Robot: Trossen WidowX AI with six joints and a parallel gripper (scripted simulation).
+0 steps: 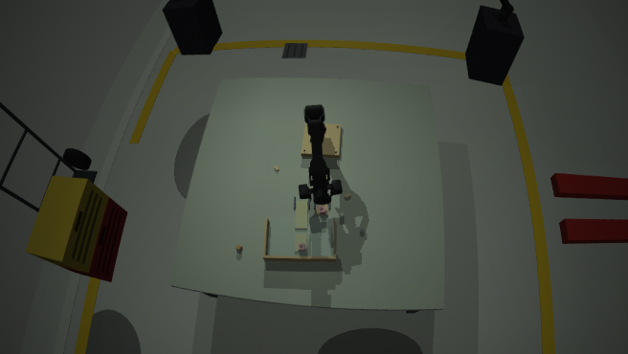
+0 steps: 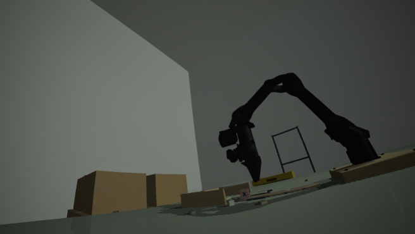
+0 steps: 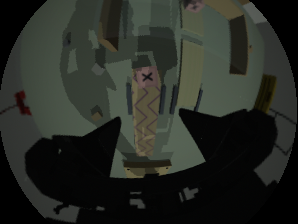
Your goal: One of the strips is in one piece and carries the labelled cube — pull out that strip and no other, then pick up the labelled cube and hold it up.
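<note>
A strip with a dark zigzag (image 3: pixel 145 131) lies flat between two dark blue rails, with the pink cube marked X (image 3: pixel 147 76) (image 2: pixel 244 193) (image 1: pixel 322 209) on its far end. A plain pale strip (image 3: pixel 190 70) (image 1: pixel 301 213) lies beside it; a gap parts it from a shorter piece (image 1: pixel 300 236) that bears another pink cube (image 1: pixel 302 247) (image 3: pixel 194 5), whose label I cannot read. My gripper (image 3: pixel 150 115) (image 2: pixel 257 181) is wide open and empty, pointing down above the zigzag strip, on the robot-base side of the X cube. The fingertips are hidden in the top view.
A low wooden frame (image 1: pixel 299 258) (image 2: pixel 204 198) walls the far side and both ends around the plain strip's far part. Small tan blocks (image 1: pixel 347 196) (image 3: pixel 96 114) and grey bits (image 1: pixel 362 232) lie to the side. The wooden base board (image 1: pixel 332 139) (image 3: pixel 147 169) is behind the gripper.
</note>
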